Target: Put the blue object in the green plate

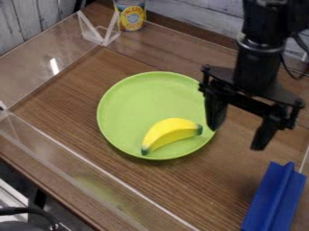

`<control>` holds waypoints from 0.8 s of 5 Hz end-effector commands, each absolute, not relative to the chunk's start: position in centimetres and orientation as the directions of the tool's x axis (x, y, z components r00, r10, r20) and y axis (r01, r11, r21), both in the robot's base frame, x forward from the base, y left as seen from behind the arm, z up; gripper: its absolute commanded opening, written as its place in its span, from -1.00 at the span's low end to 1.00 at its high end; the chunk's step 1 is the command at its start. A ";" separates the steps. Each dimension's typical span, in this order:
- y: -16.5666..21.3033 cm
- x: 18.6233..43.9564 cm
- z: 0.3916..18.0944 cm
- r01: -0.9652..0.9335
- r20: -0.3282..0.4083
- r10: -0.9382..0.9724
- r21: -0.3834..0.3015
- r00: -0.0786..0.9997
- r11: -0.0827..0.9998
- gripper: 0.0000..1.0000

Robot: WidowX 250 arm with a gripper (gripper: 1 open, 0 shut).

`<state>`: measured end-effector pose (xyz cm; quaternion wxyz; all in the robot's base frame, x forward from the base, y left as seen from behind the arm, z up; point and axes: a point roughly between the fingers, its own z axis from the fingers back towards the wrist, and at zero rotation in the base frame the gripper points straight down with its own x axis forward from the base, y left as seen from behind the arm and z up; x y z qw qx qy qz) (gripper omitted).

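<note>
The blue object [276, 198] is a long ridged royal-blue slab lying at the bottom right corner of the wooden table, partly cut off by the frame edge. The green plate [121, 106] sits mid-table and holds a yellow banana [169, 134]. My gripper [245, 129] hangs open above the table just right of the plate's rim, black fingers [218, 112] spread wide with nothing between them. It stands above and to the left of the blue object, apart from it.
Clear acrylic walls [36, 135] border the table on the left and front. A clear stand [99, 29] and a yellow-labelled can [130, 15] sit at the back left. Bare wood lies between plate and blue slab.
</note>
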<state>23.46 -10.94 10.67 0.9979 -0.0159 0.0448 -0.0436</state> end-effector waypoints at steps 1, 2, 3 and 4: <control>-12.4 22.9 11.7 0.097 -0.015 -0.097 -0.049 0.995 0.994 1.00; -14.0 22.3 11.0 0.098 0.005 -0.098 -0.045 0.995 0.994 1.00; -14.7 22.1 10.2 0.103 0.018 -0.102 -0.048 0.995 0.994 1.00; -15.1 22.1 9.5 0.105 0.020 -0.104 -0.051 0.994 0.993 1.00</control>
